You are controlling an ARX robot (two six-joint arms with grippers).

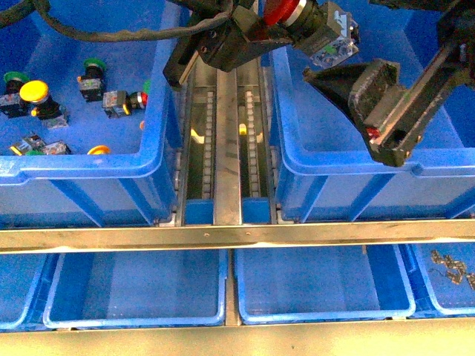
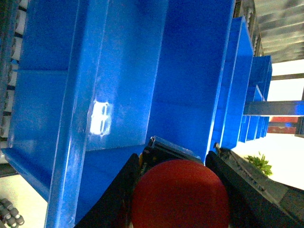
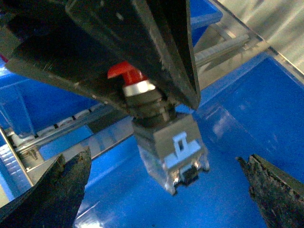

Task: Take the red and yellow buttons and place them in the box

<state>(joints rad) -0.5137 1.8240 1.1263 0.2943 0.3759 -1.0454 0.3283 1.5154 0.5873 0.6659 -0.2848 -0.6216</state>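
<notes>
Over the box (image 1: 445, 167), the left gripper (image 1: 276, 26) pinches the red button (image 1: 320, 33); right gripper (image 1: 375, 111) gapes empty nearby, yellow button (image 1: 35, 92) unpicked.

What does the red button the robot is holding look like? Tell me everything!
The red button has a round, shiny red mushroom cap, then a silver ring, a black collar and a blocky grey body. The body ends in a clear piece with small metal screws. It looks like plastic. The left gripper is shut on it just behind the cap, squeezing from both sides. The button hangs tilted in the air, over the big blue box. Nothing else touches it.
</notes>
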